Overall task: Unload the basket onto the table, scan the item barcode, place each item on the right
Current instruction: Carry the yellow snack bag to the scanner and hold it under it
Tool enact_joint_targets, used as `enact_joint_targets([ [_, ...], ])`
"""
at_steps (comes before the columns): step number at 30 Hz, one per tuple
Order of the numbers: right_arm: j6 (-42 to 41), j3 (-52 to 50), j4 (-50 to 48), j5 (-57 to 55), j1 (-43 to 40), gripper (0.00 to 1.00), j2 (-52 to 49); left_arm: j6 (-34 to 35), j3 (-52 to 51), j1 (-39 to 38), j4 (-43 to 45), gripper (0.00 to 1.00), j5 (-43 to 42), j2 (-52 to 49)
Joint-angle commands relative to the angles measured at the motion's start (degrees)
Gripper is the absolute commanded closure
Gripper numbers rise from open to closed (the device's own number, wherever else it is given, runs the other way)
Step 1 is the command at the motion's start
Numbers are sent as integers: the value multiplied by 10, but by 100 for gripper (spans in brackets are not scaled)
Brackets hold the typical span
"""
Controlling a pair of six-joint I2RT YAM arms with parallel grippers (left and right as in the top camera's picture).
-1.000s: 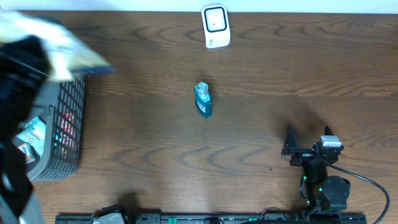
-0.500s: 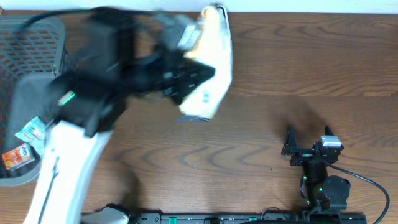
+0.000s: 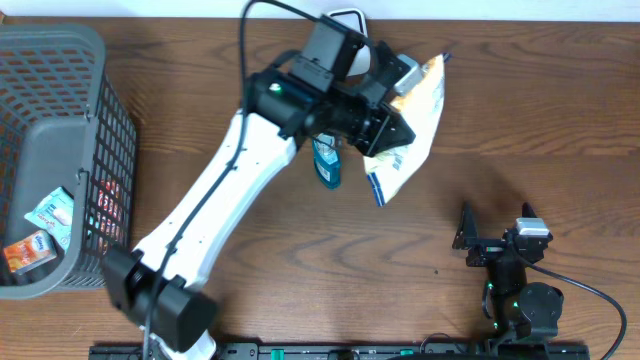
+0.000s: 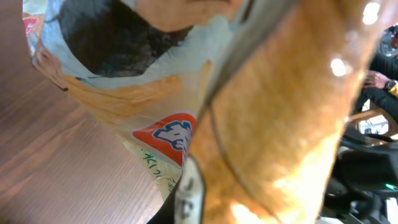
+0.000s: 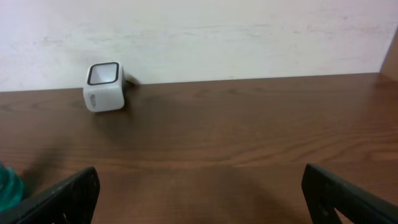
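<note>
Two arms stand at the desk (image 3: pixel 400 260), and only the left one is engaged. The left gripper (image 3: pixel 385 125) is clenched on a snack bag (image 3: pixel 415 120), holding it in the air at the far side of the desk. The bag's long axis runs from far-right to near-left, with its lower end hanging just right of a blue bottle (image 3: pixel 327 165). In the left wrist view the bag (image 4: pixel 161 130) fills the frame, and no barcode can be made out on it.

The scanner (image 3: pixel 345 14) sits at the far edge, just left of the bag and mostly hidden under the left wrist. Its window faces up. Judging from this, the bag needs to shift left and turn its printed code down toward that window.

The right gripper (image 3: pixel 495 225) rests wide apart and empty at the near right, well away from both. The left arm is clearly nearer. A basket (image 3: pixel 60 50) stands at the left edge.
</note>
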State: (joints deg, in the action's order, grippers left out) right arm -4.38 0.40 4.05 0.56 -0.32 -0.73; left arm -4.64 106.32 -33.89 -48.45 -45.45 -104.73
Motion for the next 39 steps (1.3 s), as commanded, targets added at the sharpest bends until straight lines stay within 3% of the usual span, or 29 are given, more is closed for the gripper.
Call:
enact_joint_targets([
  [1,-7,-1,2,-2,-4,1,2,-9,7,-8,7,93,-16,-49],
  [14,-7,-1,2,-2,-5,1,2,48,7,-33,35,92,-11,-206],
  [19,-7,-1,2,-2,-5,1,2,115,7,-44,38,92,115,-214],
  [21,-7,-1,2,-2,-5,1,2,132,7,-49,38,86,152,-214],
  [28,-7,-1,2,-2,-4,1,2,131,7,-70,40,83,179,-214],
  [31,-7,-1,2,-2,-4,1,2,131,7,-78,38,63,214,-214],
  [35,-7,-1,2,-2,-5,1,2,132,7,-86,38,27,228,-214],
  [39,-7,-1,2,-2,-5,1,2,151,7,-86,38,21,228,-211],
])
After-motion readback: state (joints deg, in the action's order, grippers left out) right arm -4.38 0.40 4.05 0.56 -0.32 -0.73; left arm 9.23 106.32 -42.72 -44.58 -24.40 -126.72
